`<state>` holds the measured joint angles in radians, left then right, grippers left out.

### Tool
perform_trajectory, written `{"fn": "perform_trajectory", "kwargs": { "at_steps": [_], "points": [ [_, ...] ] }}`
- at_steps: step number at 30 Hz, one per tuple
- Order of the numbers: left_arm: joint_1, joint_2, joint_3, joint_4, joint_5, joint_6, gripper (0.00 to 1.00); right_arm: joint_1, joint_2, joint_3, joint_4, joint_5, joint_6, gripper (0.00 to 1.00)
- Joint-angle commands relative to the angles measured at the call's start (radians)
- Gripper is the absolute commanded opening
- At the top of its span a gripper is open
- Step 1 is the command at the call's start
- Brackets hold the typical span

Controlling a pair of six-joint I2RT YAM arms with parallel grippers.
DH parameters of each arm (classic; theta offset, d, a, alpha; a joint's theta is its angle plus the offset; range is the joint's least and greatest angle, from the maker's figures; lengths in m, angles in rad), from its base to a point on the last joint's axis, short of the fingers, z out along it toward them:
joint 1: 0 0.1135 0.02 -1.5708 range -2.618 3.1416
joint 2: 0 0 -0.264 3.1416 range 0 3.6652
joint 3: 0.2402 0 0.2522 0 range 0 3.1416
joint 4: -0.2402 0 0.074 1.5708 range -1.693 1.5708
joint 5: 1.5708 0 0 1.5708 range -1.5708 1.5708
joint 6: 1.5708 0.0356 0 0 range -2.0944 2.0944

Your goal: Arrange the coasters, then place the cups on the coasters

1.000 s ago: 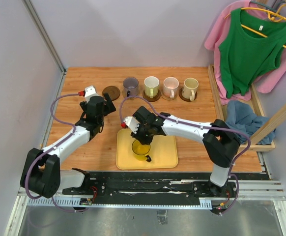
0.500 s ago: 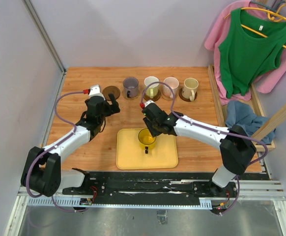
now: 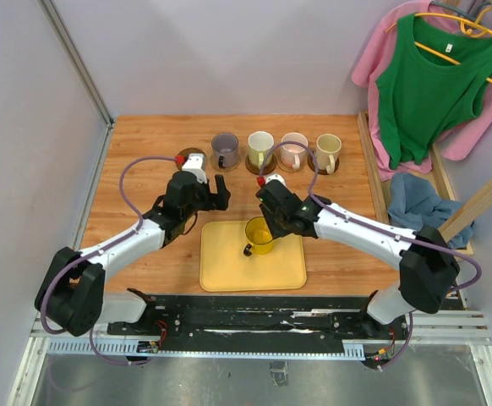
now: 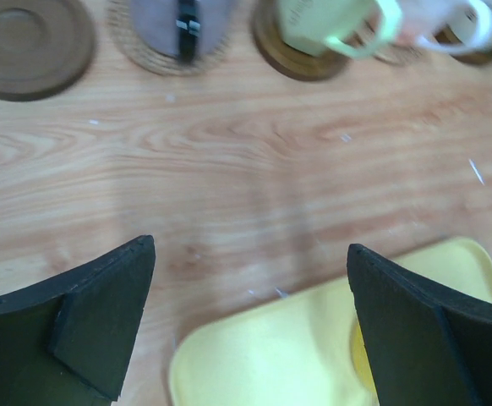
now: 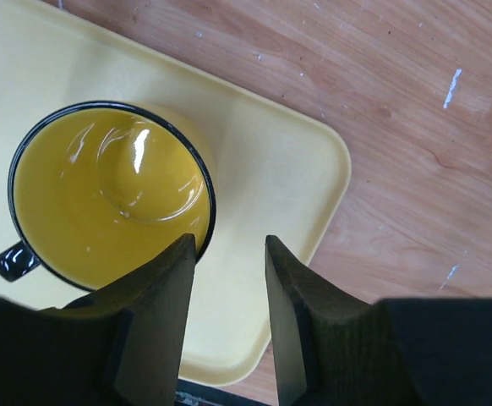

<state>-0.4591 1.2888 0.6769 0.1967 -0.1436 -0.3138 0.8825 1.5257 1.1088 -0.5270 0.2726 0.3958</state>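
One cup is left to seat, by my reading: the yellow cup (image 5: 111, 194) stands upright on the tray (image 5: 271, 169), directly under my right hand (image 5: 227, 249), its rim just against the inner side of one finger and its dark handle on the side away from the fingers. That hand is part open with bare tray showing in the gap, and I judge it has hold of nothing. My left hand (image 4: 250, 245) is spread fully wide and empty, hovering over bare table (image 4: 229, 169) with the tray's corner just short of its fingertips; the empty coaster (image 4: 30, 42) lies ahead of it and off to one side, at the end of the row. To do this well, whichever hand takes the cup should straddle the wall squarely, one finger inside the rim and one outside, clear of the handle. It should then close firmly, lift straight up before travelling, and lower the cup centred on that dark disc without nudging the grey-purple cup (image 3: 224, 149) beside it. The left hand looks nearer to that coaster, so taking it from that side seems sensible. Count: five cups (image 3: 327, 150), four seated beyond both hands and one on the tray; five coasters (image 4: 301, 63), three dark brown and two tan, four covered and one bare; one tray; two hands
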Motion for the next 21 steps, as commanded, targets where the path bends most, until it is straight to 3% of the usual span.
{"fn": "perform_trajectory", "kwargs": {
  "at_steps": [1,10,15,21],
  "points": [
    [-0.081,-0.051,0.009,-0.041,0.075,0.054,1.00,-0.005,-0.088,-0.017,-0.052,0.019,0.021,0.41],
    [-0.150,-0.138,0.000,-0.184,0.277,0.066,1.00,-0.051,-0.310,-0.053,0.028,0.271,-0.006,0.69],
    [-0.172,-0.132,0.021,-0.261,0.343,0.061,1.00,-0.139,-0.377,-0.125,0.096,0.274,-0.005,0.76],
    [-0.271,-0.115,0.050,-0.352,0.272,0.084,1.00,-0.172,-0.427,-0.176,0.146,0.324,-0.031,0.78]
  ]
}}
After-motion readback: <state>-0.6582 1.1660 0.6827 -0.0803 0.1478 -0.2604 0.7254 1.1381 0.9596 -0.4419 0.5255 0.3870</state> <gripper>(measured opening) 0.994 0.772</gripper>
